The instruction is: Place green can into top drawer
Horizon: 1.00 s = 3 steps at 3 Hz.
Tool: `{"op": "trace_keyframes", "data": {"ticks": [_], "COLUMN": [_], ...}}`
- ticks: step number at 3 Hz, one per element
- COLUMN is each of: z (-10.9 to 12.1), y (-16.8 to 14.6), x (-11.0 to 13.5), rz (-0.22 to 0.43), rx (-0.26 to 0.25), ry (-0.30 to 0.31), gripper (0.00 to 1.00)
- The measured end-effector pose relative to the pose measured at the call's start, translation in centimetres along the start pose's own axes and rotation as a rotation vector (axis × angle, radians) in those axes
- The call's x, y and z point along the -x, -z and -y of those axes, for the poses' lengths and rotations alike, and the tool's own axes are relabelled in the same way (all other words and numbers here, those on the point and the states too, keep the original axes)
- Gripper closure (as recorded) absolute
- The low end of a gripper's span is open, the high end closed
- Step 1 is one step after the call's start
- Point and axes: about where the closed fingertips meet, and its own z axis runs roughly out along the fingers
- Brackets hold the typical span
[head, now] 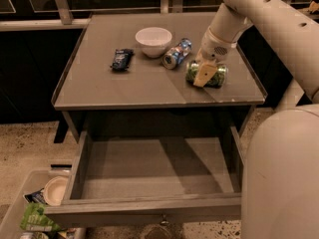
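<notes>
The green can (214, 75) lies on its side on the grey table top (124, 88), near the right edge. My gripper (204, 71) is down over the can, its cream finger (204, 74) lying across the can's body. The top drawer (149, 176) is pulled open below the table top; its inside is empty and its front panel carries a small knob (162, 220).
A white bowl (153, 41) stands at the back middle of the table. A blue-and-silver can (177, 54) lies beside it. A dark blue packet (121, 59) lies to the left. A bin (35, 210) with rubbish stands on the floor at lower left. My white arm fills the right side.
</notes>
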Motion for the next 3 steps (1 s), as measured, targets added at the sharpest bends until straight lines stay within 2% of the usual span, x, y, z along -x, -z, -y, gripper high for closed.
{"op": "trace_keyframes", "data": {"ticks": [1,2,3], "z": [0.0,-1.5,-5.0], "y": [0.0,0.9,4.5], "x": [0.0,-0.3,-0.8], "rz": [0.000,-0.019,-0.006], "rx": [0.000,-0.012,-0.108], "ry": [0.000,0.006,0.018], "gripper": [1.00,1.00,1.00]}}
